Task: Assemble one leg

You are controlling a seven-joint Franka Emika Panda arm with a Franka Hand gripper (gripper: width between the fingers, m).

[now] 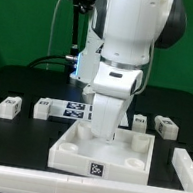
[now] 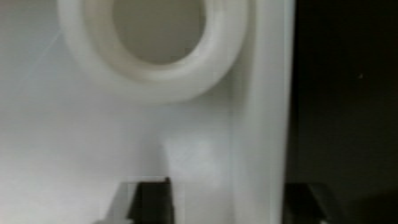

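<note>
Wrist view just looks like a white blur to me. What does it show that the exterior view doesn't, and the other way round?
Only the wrist view: a close look at a round ring moulded in white plastic, and the dark fingertips. Whether they are gripping anything cannot be told.

Only the exterior view: the arm, cut off at the top, the small white blocks lying on the black table at either side, and the marker board behind the tray.

Both: the big white tray. The arm reaches down into it, and the wrist view's white plastic is very likely part of it.

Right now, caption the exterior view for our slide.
Panda arm reaching into the white tray, loose legs lying on both sides.
</note>
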